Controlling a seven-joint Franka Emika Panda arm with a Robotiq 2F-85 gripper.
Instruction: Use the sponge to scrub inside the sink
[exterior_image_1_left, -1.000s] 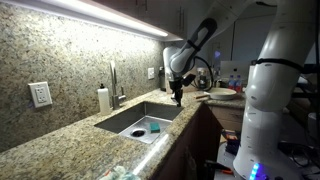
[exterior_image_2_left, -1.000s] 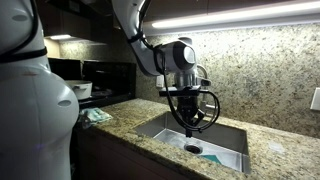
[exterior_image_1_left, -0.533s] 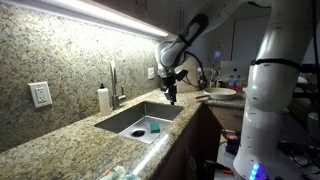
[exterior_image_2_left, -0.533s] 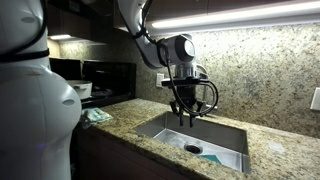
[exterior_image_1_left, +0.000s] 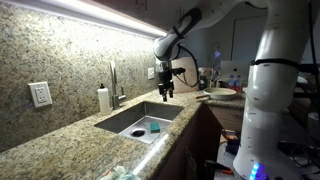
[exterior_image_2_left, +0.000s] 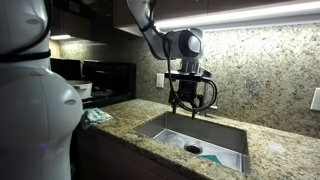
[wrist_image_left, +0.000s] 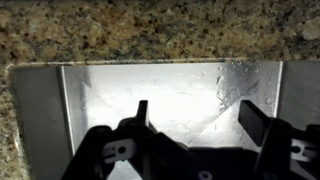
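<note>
1. The gripper (exterior_image_1_left: 165, 90) hangs well above the far end of the sink (exterior_image_1_left: 128, 120). Its jaws are spread wide and hold nothing. In the wrist view its fingers (wrist_image_left: 142, 118) stand well apart, with only bare steel floor between them.
2. The sponge (exterior_image_1_left: 154, 128) lies on the sink floor toward the near end, just right of the dark drain (exterior_image_1_left: 137, 131). It is well apart from the gripper and does not show in the wrist view.
3. The step in hand looks like the reach for the sponge, since no scrubbing can start before it is gripped.
4. To do it well:
   - Move toward the near end until the sponge sits centred between the fingers in the wrist view.
   - Descend straight, keeping clear of the basin walls.
   - Stop before the fingertips press hard on the steel.
   - Close firmly enough that the soft block will not slip while rubbing.
5. The sink seems to hold only the sponge; I cannot tell whether it is wet.
6. A white bottle (exterior_image_1_left: 103, 99) stands on the granite counter (exterior_image_1_left: 70, 140) beside the chrome tap (exterior_image_1_left: 112, 85), at the basin's far left. Its contents are hidden.
</note>
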